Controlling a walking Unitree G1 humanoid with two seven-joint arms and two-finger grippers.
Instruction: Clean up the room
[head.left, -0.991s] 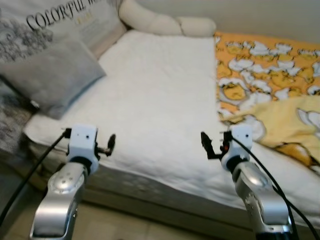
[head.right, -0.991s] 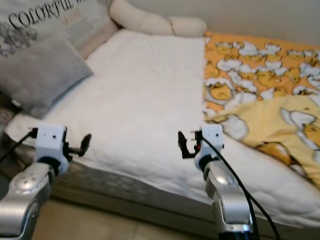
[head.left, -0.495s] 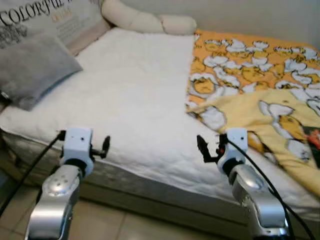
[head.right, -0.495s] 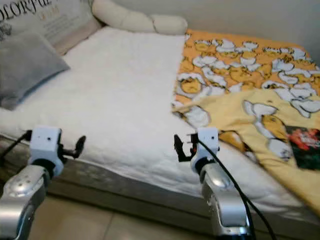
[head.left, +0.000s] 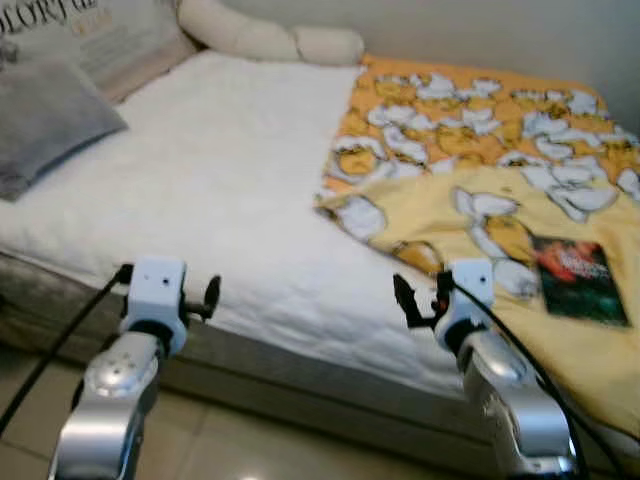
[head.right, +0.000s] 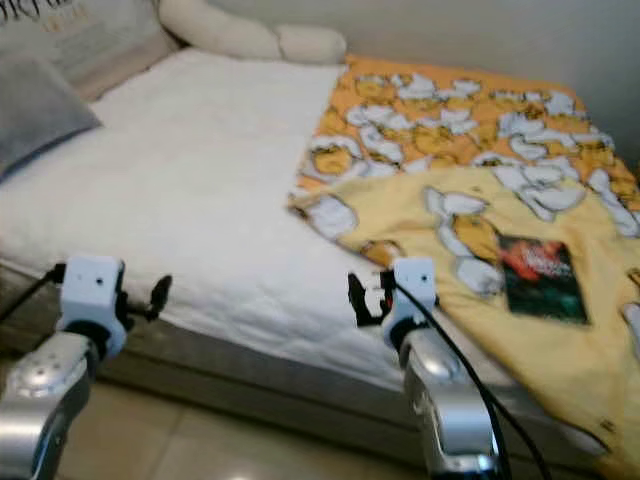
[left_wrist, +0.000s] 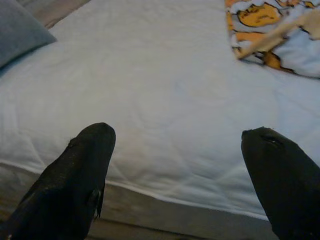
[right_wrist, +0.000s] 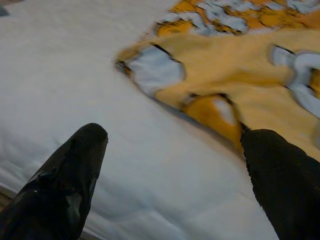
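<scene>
While both arms are held out level before the bed (head.left: 200, 190), neither grips anything: the left claw (left_wrist: 180, 165) hangs with its fingers spread wide over the near white edge of the mattress, and the right claw (right_wrist: 175, 170) is likewise spread, aimed at the folded corner of the yellow duck blanket (head.left: 480, 210). The step in hand appears to be an approach to the clutter on the bed; the likeliest thing to tidy is the dark book (head.left: 573, 280), which lies flat on the blanket at about 2 o'clock from the right claw, well apart from it. To do this well, the robot should close in squarely on that side, keep the right claw wide, and come down over a book edge, since a flat thing on soft cloth may sink or drag the blanket. The white sheet toward 11 o'clock offers open room for setting things down. The grey pillow (head.left: 45, 125) sits far off at 10 o'clock. The mattress edge just below both claws bounds any low forward reach.
</scene>
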